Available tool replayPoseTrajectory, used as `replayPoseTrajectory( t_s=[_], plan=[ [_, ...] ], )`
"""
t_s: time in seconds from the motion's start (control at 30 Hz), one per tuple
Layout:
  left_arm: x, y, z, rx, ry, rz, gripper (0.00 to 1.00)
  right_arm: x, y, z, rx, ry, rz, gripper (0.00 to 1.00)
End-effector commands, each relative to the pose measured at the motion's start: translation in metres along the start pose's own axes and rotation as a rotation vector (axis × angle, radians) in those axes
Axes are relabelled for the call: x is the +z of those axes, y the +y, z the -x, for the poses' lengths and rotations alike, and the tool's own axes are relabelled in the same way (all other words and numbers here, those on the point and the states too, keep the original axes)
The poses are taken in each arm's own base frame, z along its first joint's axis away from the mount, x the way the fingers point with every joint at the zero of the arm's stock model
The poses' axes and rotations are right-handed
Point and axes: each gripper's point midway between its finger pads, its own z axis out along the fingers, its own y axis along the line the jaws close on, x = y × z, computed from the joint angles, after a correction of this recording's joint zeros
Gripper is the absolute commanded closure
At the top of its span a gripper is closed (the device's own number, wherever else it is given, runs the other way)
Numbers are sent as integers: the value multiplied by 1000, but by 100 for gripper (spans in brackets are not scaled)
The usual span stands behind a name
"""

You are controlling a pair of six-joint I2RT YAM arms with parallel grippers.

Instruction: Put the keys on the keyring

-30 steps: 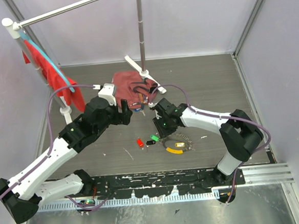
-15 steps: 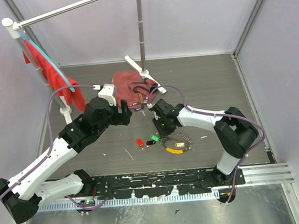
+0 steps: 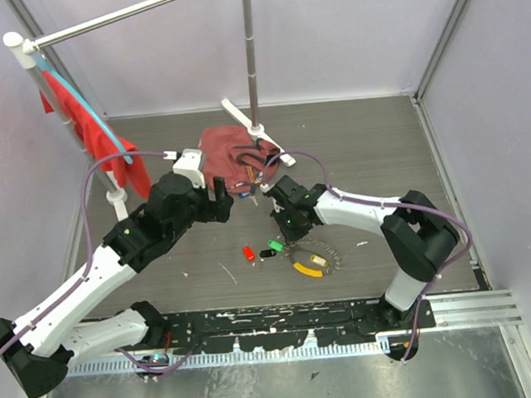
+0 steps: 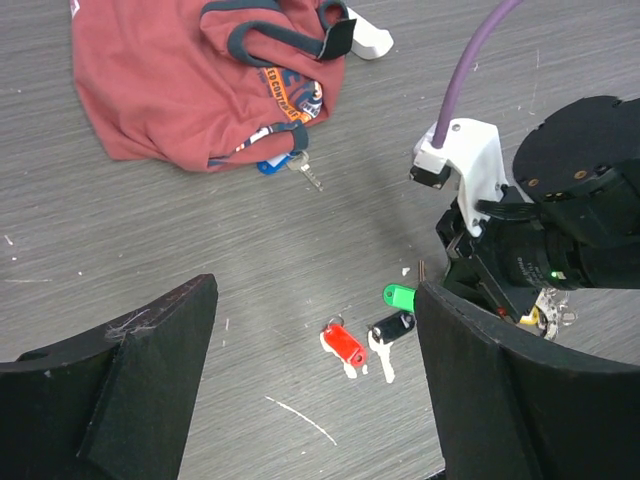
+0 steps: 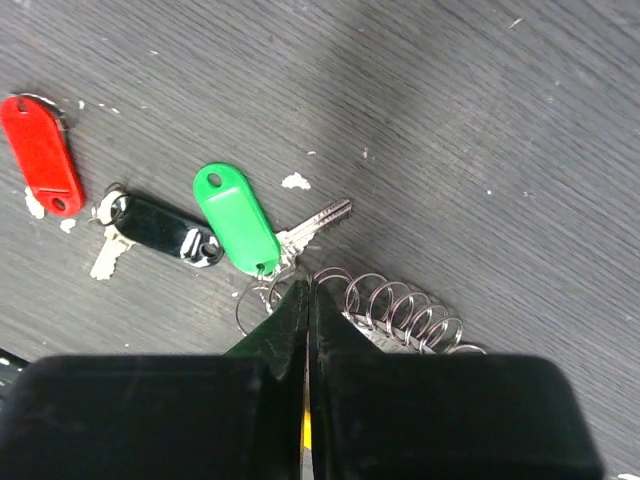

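Right claw (image 5: 307, 290) has just shut at the end of the silvery coiled-wire keyring (image 5: 400, 310) on the table (image 5: 500, 120), beside the green-tagged key (image 5: 237, 218); wire caught? I can't tell. Left claw (image 4: 315, 300) hangs open

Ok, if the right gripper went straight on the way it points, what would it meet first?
The right gripper, shut, points at the end of the coiled keyring, beside the green key. It would likely meet that wire first, then the table; whether it touches now is unclear.
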Motion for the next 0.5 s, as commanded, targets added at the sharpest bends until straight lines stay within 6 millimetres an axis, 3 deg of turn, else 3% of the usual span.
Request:
replayPoseTrajectory(
  t_s=[0.0, 0.1, 0.47],
  plan=[
    [-5, 3, 6, -20, -41, -1, 9, -37, 11, 36, -13, -159, 28, 99],
    [-10, -3, 12, -61, -82, -40, 1, -59, 9, 49, -8, -243, 10, 99],
    [-24, -26, 46, -133, -226, -176, 1, -145, 18, 87, -16, -576, 63, 99]
  ],
)
